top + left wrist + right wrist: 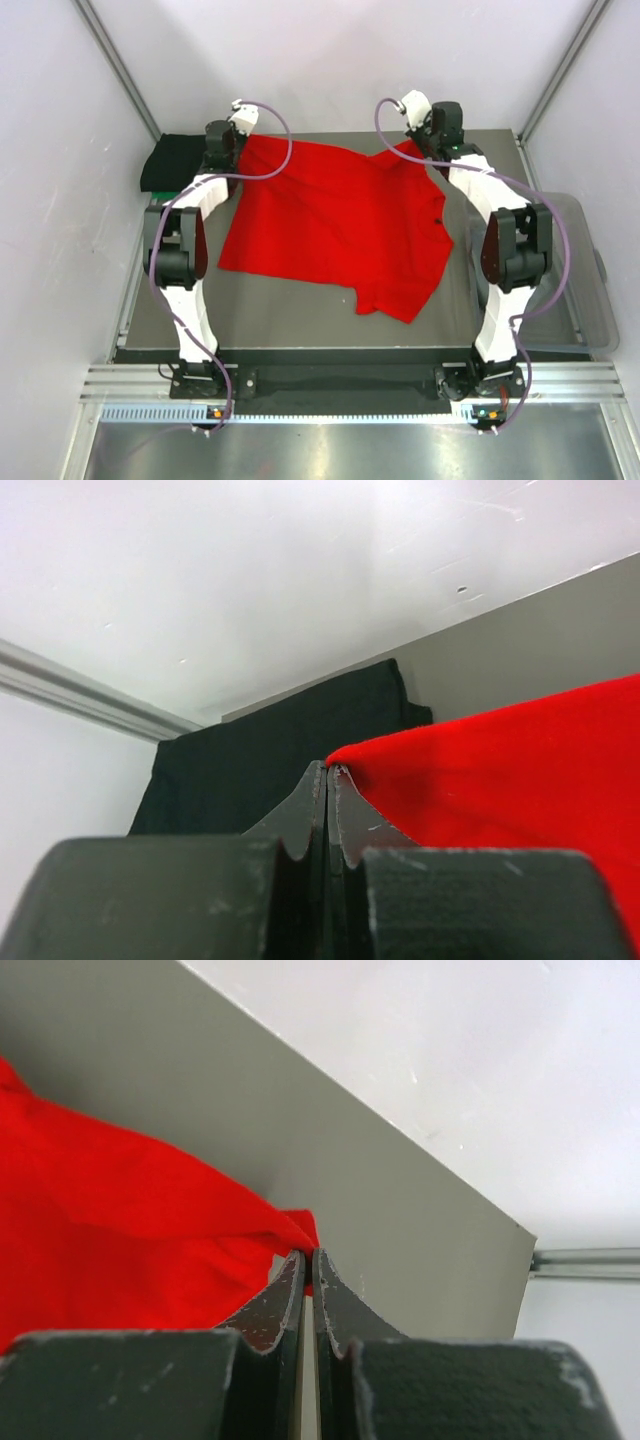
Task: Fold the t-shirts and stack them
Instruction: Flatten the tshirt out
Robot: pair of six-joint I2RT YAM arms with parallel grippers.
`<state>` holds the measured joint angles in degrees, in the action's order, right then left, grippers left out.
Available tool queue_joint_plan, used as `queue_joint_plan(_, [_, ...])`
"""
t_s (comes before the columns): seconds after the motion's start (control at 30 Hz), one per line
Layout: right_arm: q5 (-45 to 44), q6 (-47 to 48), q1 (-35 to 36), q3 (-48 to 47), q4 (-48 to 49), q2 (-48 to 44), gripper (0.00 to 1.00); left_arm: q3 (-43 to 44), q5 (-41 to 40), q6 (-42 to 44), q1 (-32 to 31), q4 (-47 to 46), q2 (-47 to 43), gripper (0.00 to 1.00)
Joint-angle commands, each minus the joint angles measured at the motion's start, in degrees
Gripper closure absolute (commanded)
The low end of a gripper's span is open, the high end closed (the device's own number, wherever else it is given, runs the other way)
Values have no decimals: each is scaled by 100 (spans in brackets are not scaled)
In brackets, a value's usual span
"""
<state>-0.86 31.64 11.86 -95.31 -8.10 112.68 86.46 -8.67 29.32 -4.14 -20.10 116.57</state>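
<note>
Two far corners of red shirt (pixel 340 225) pinched: left gripper (pixel 328 772) clamped on left corner, right gripper (pixel 308 1256) on right. Shirt spread across table (pixel 280 312). Black shirt (pixel 172 162) at far-left corner, just beside.

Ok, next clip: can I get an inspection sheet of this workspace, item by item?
Surface: flat grey table top, no spills seen.
Job's things: large bright red cloth t-shirt spread out mid-table, one sleeve trailing toward the near edge; folded black cloth pile at the far left corner.
Clutter: clear plastic bin at the table's right edge.
Grippers: left gripper shut on the red shirt's far left corner; right gripper shut on its far right corner.
Cables: purple cables loop along both arms; no snag seen.
Surroundings: white walls with metal frame rails; nothing else seen.
</note>
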Motion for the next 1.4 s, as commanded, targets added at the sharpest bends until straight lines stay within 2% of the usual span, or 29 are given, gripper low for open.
queue_joint_plan(0.0, [-107, -140, 36, -462, 203, 52, 100, 616, 312, -154, 27, -56, 48, 100])
queue_joint_plan(0.4, [-467, 203, -87, -1218, 125, 455, 100, 1970, 313, -76, -8, 208, 989, 100])
queue_joint_plan(0.7, [-467, 53, -149, -1728, 37, 939, 100, 2147, 366, 39, -34, -64, 1429, 100])
queue_joint_plan(0.97, [-591, 35, -236, -1676, 72, 852, 100, 2516, 339, 65, -34, -56, 1807, 100])
queue_joint_plan(1.13, [-547, 62, -245, -1343, 45, 606, 100, 2482, 348, -49, -34, -47, 1729, 100])
queue_joint_plan(1.37, [-345, -35, -245, -612, -226, -158, 100, 1596, 646, -190, -34, 128, 948, 100])
